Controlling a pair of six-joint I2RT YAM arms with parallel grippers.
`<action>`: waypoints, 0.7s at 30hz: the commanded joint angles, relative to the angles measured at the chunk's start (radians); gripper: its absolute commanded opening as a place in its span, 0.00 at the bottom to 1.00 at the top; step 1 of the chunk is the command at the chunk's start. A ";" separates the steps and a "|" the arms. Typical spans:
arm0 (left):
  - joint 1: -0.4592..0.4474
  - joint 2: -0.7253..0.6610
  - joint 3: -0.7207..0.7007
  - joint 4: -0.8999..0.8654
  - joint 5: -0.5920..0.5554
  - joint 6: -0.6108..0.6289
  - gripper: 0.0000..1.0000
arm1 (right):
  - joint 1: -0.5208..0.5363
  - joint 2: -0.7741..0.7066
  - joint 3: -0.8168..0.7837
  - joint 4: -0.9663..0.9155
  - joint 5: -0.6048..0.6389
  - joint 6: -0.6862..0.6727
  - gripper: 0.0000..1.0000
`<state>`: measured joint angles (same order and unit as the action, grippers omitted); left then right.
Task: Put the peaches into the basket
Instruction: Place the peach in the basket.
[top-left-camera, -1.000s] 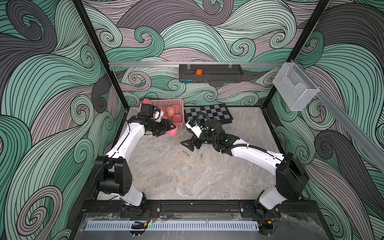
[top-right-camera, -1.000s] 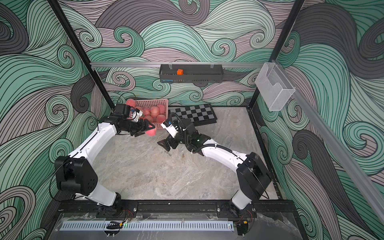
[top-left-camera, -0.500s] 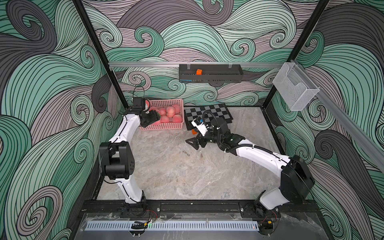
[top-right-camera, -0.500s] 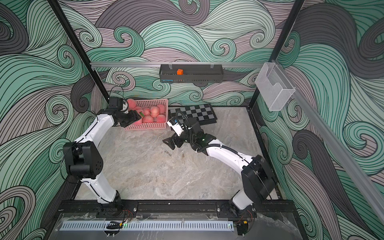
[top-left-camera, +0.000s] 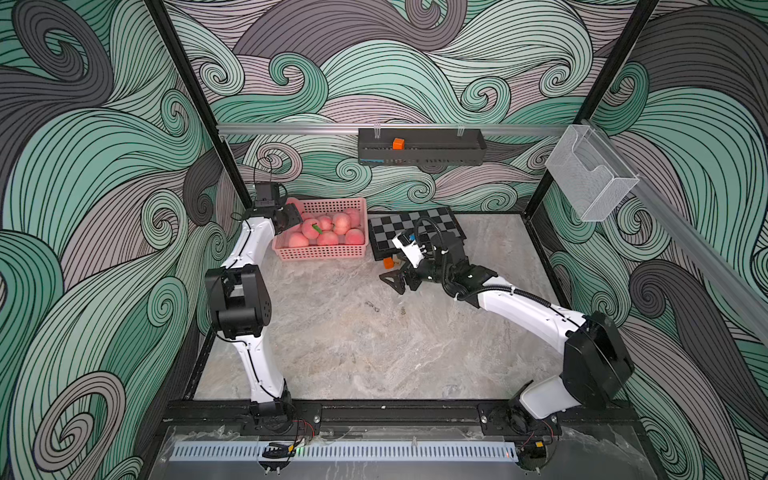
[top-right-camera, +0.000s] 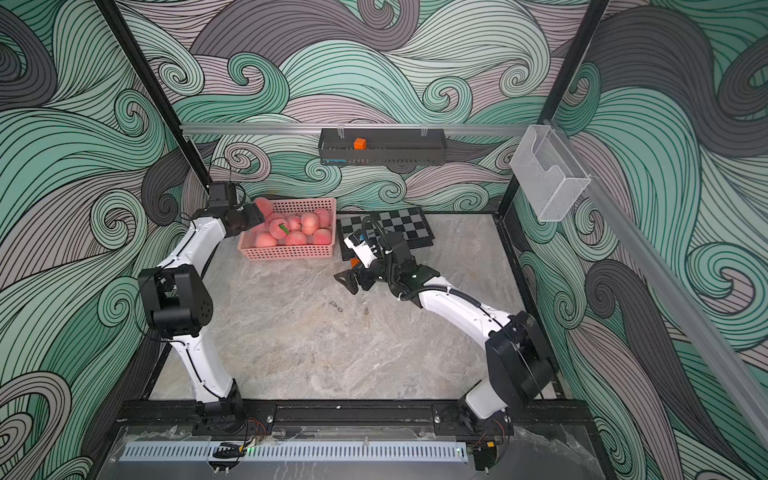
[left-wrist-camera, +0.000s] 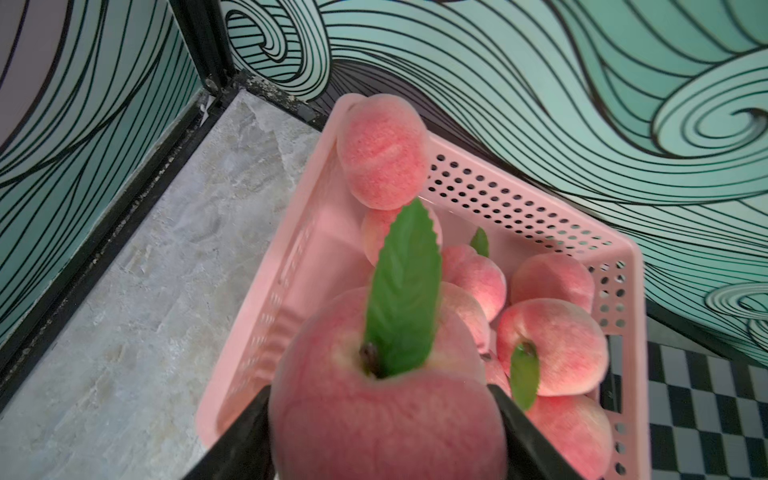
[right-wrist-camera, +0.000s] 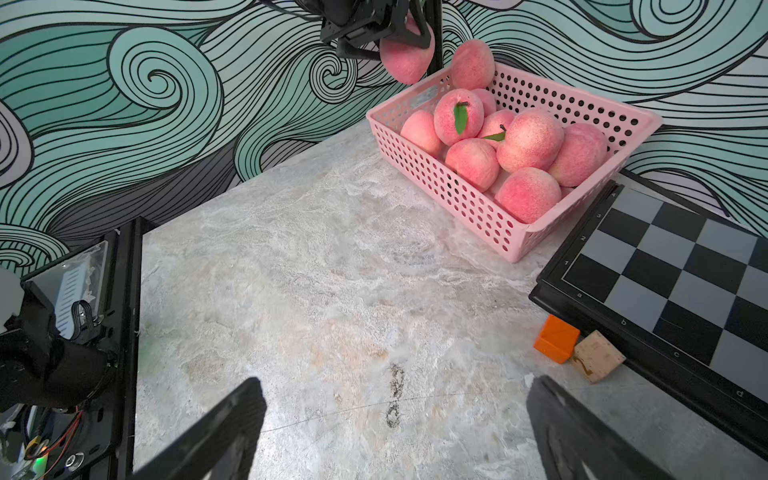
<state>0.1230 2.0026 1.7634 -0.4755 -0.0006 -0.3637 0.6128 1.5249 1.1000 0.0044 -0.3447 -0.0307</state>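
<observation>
Marble tabletop (top-left-camera: 353, 332): left fingers (left-wrist-camera: 243, 444) grip a peach (left-wrist-camera: 386, 419), seemingly above the basket (left-wrist-camera: 519, 199); right fingers (right-wrist-camera: 224, 432) gape empty.

Left arm (top-left-camera: 253, 245) and right arm (top-left-camera: 523, 311): white links, black joint housings (top-left-camera: 239, 303), black corrugated cable (top-left-camera: 482, 289). Right gripper (right-wrist-camera: 397, 386): black fingers (right-wrist-camera: 216, 432).

Top views high, looking down; wrist cams close, both see basket (left-wrist-camera: 498, 195).

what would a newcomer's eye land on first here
The pink basket heaped with peaches, at the back of the table beside a chessboard. The left gripper holds a leafy peach above the basket's end, near another peach perched at its corner.
</observation>
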 joint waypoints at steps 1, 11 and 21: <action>0.012 0.051 0.037 0.070 -0.033 0.059 0.62 | -0.008 -0.026 -0.010 -0.017 -0.027 -0.039 0.99; 0.026 0.161 0.110 0.130 -0.030 0.115 0.62 | -0.028 -0.029 -0.034 -0.018 -0.017 -0.048 0.99; 0.024 0.222 0.138 0.168 -0.003 0.121 0.64 | -0.031 -0.005 -0.024 -0.004 -0.024 -0.038 0.99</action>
<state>0.1436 2.1956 1.8645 -0.3317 -0.0151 -0.2600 0.5884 1.5166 1.0695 -0.0105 -0.3500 -0.0490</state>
